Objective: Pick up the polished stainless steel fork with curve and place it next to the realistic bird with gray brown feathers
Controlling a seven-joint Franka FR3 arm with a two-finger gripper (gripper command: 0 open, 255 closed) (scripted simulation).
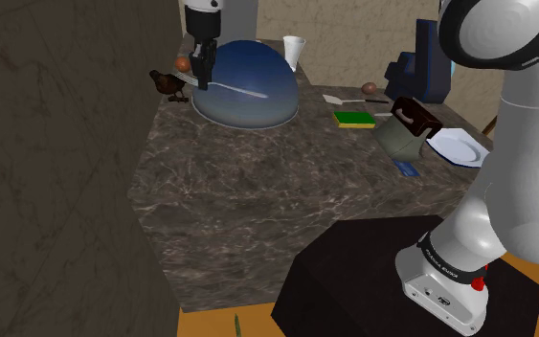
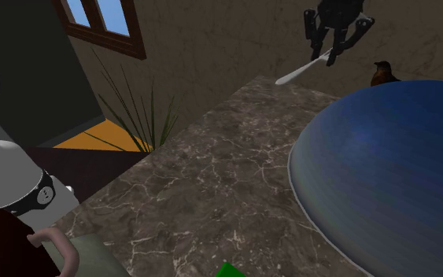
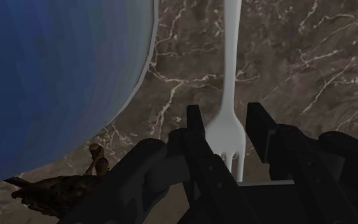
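The end effector point(image 3: 225, 114) clasps the fork point(image 3: 227, 57) by its tines above the counter point(image 3: 298, 57), seemingly mid-carry; next it should lower and release beside the bird point(image 1: 168, 84), at its nine o'clock in shoulder view.

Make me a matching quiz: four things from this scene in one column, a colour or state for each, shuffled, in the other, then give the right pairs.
1. fork
2. bird
3. dome
4. cup

A. brown, standing on the counter beside the dome
B. blue
C. white, upright, behind the dome in the shoulder view
D. clasped in the gripper, off the counter

Pairs: 1-D, 2-A, 3-B, 4-C
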